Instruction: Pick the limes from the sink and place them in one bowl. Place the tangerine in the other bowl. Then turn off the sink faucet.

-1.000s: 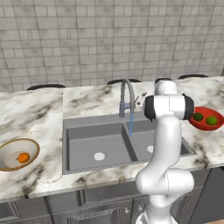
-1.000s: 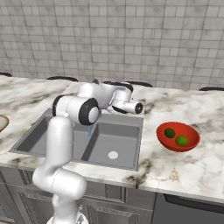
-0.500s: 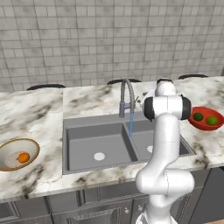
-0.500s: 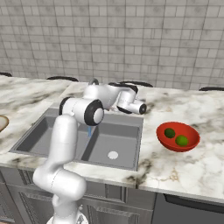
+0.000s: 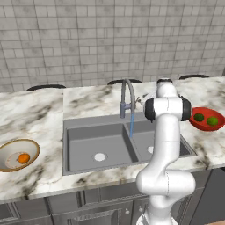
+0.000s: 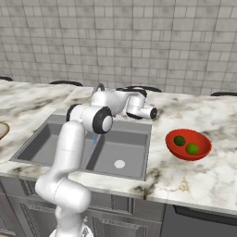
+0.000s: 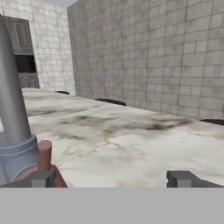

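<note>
Water runs in a thin blue stream from the sink faucet into the grey double sink. Two limes lie in the red bowl on the counter to the right. The tangerine rests in the tan bowl at the left. My gripper hovers open and empty over the counter behind the sink, right of the faucet. In the hand view the faucet stem, its bluish collar and a reddish stub stand by the left one of my fingertips.
Marble counter stretches ahead of the hand toward the tiled wall. Dark chair backs sit along the counter's back edge. My own white arm stands in front of the right basin.
The hand has slid a little to the right along the counter behind the sink, away from the faucet. The jaws stay open. Fruits and bowls have not moved.
</note>
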Available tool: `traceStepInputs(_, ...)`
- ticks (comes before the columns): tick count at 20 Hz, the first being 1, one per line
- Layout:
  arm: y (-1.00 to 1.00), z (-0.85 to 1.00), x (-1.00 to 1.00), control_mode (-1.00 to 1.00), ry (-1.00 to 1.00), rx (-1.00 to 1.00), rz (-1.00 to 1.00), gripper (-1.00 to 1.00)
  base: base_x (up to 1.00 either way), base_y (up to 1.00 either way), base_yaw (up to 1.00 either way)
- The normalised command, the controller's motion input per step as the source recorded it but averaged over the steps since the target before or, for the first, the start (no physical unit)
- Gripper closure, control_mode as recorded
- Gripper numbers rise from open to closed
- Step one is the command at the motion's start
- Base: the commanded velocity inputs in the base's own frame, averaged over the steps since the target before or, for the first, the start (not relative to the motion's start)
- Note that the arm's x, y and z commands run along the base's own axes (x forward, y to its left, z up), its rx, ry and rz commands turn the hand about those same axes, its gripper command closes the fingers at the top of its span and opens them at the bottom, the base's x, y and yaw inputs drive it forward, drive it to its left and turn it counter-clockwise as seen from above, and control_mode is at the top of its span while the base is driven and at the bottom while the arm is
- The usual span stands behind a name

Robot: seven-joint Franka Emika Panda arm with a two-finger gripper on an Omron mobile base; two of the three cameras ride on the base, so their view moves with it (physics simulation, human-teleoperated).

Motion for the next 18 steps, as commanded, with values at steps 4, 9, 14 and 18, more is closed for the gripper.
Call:
traceStepInputs(4, 0.00, -0.04, 0.16, -1.00, 0.16, 0.15, 0.00, -1.00, 0.00, 0.00, 0.00)
traceStepInputs(9, 0.04, -0.06, 0.19, -1.00, 0.08, 0.17, 0.00, -1.00, 0.00, 0.00, 0.00)
traceStepInputs(14, 0.21, -0.02, 0.25, -1.00, 0.00, 0.16, 0.00, -1.00, 0.00, 0.00, 0.00)
traceStepInputs(18, 0.22, -0.04, 0.28, -1.00, 0.00, 0.14, 0.00, -1.00, 0.00, 0.00, 0.00)
